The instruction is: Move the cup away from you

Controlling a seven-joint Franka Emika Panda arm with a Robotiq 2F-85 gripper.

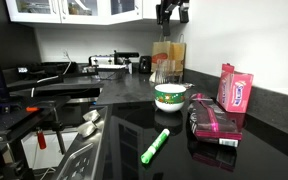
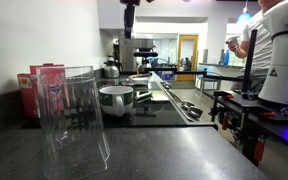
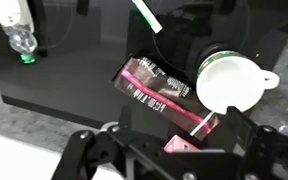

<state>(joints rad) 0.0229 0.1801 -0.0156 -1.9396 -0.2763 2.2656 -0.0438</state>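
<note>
Near, on dark counter [image 1: 134,125]: green marker [image 1: 155,146]. Farther, just left of pink-striped packet [image 1: 214,122]: the cup [image 1: 170,97], upright. High above, almost straight over it, well apart: gripper [image 1: 172,12], spread wide, empty. Probably needs mostly downward approach.

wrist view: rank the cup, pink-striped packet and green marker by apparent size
1. pink-striped packet
2. cup, only somewhat smaller
3. green marker, cut off by the top edge, so this counts its visible part only
</note>
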